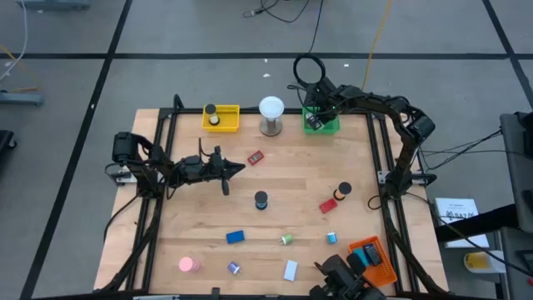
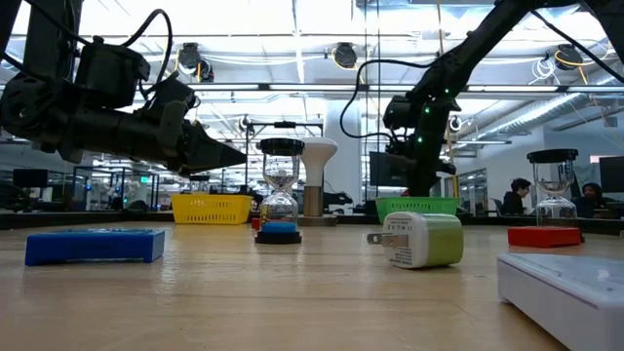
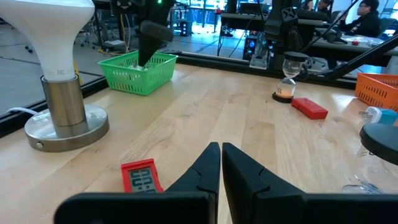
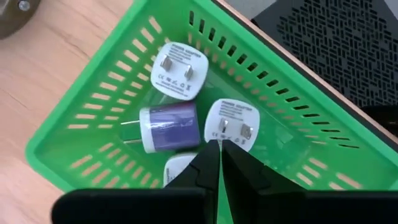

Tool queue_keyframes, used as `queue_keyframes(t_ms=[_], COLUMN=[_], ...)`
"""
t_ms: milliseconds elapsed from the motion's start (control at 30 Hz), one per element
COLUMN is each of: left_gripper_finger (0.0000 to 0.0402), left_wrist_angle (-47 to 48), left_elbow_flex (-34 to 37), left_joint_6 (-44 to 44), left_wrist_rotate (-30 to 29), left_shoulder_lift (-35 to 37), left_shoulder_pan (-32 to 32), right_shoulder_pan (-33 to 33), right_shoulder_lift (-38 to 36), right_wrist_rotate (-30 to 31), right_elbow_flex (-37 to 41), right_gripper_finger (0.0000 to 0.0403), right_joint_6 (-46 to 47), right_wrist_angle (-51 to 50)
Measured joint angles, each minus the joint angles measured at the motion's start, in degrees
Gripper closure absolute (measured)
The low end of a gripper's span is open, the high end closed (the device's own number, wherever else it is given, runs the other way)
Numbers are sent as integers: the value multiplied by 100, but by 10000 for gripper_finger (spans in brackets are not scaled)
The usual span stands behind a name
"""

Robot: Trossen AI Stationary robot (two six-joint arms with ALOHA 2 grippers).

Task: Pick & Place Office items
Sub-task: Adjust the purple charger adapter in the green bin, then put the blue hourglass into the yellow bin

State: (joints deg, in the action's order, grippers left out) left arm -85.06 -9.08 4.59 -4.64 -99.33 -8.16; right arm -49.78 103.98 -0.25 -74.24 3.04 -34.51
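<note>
The green tray (image 1: 326,125) stands at the table's far edge. In it lie several small plug chargers, white ones (image 4: 180,71) and a purple one (image 4: 168,127). My right gripper (image 4: 219,148) reaches down into this tray, shut, with nothing between its fingers. My left gripper (image 3: 221,152) hovers level over the table's left half, shut and holding nothing, with a red item (image 3: 142,178) lying just before it. Other office items lie flat on the wood: a blue block (image 1: 235,237), a green-and-white charger (image 2: 421,241), a red block (image 1: 328,204) and a pink disc (image 1: 187,265). My right gripper slants down from above into the green tray. Its shut fingertips (image 4: 210,155) stand at the edge of a white charger (image 4: 231,127). Whether they touch it I cannot tell.
A yellow tray (image 1: 221,117) and the white ball on its metal stand (image 1: 271,115) stand at the far edge. An orange tray (image 1: 372,254) sits at the near right. Two small hourglasses (image 1: 261,200) (image 1: 344,192) stand mid-table. A black frame (image 1: 385,175) borders the table.
</note>
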Motion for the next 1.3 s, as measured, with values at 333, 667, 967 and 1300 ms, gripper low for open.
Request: queue_keyframes(t_ms=[333, 667, 967, 1300], left_gripper_finger=[380, 380, 380, 380], left_wrist_angle=[7, 7, 84, 138], left_elbow_flex=[0, 0, 0, 0], left_joint_6=[-3, -5, 11, 291], left_wrist_rotate=[0, 0, -2, 0], left_shoulder_lift=[0, 0, 0, 0], left_shoulder_pan=[0, 0, 1, 2], right_shoulder_pan=[-127, -105, -74, 330], right_shoulder_lift=[-105, 190, 76, -1195], right_wrist_rotate=[614, 44, 13, 13], right_elbow_flex=[-2, 0, 0, 459], right_gripper_finger=[390, 390, 390, 390], right_joint_6=[25, 36, -62, -427], right_wrist_angle=[-348, 37, 40, 95])
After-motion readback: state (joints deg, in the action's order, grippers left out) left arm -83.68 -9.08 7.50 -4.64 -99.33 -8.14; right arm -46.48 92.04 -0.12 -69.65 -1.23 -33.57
